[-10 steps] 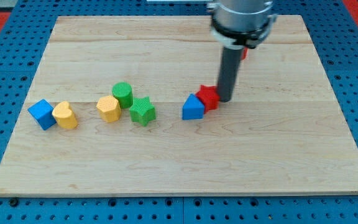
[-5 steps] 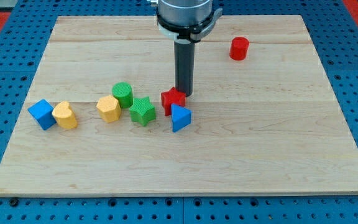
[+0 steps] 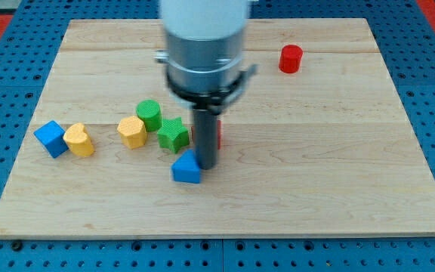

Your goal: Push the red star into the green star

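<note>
1. One dark rod is seen coming down from the grey arm body; my tip [image 3: 206, 166] is set on the wooden board [image 3: 338, 181], just at the view's right of the blue triangular block [image 3: 186, 168] and touching it or nearly so. Nothing is held, since the rod has no jaws.
2. The red star [image 3: 217, 133] is mostly hidden behind the rod; only a red sliver is visible at the rod's right edge and a smaller one at its left, so its shape cannot be made out here.
3. The green star [image 3: 173, 135] is found just to the view's left of the rod, close to the red star; whether the two touch cannot be told.
4. A green cylinder [image 3: 149, 114] and a yellow block [image 3: 132, 131] are placed beside the green star, on its left.
5. Further left, a blue cube [image 3: 50, 138] and a yellow heart-like block [image 3: 78, 140] are seen side by side.
6. A red cylinder [image 3: 291, 58] is set well apart, towards the view's top right.
</note>
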Tool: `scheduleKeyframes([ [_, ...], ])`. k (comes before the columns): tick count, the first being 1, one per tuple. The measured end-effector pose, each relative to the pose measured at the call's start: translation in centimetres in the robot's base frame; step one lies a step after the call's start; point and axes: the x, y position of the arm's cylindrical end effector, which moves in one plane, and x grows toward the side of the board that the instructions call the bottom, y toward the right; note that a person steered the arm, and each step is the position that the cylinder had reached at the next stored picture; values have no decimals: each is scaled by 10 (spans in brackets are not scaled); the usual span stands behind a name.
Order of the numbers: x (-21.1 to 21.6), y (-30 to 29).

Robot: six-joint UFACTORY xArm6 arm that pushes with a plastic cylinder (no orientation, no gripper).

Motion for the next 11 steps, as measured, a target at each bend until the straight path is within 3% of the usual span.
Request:
scheduleKeyframes([
  [1, 3, -17],
  [2, 8, 81],
  [3, -40, 111],
  [4, -87, 100],
  [5, -88, 58],
  [7, -51, 61],
  [8, -87, 66],
  [11, -33, 29],
])
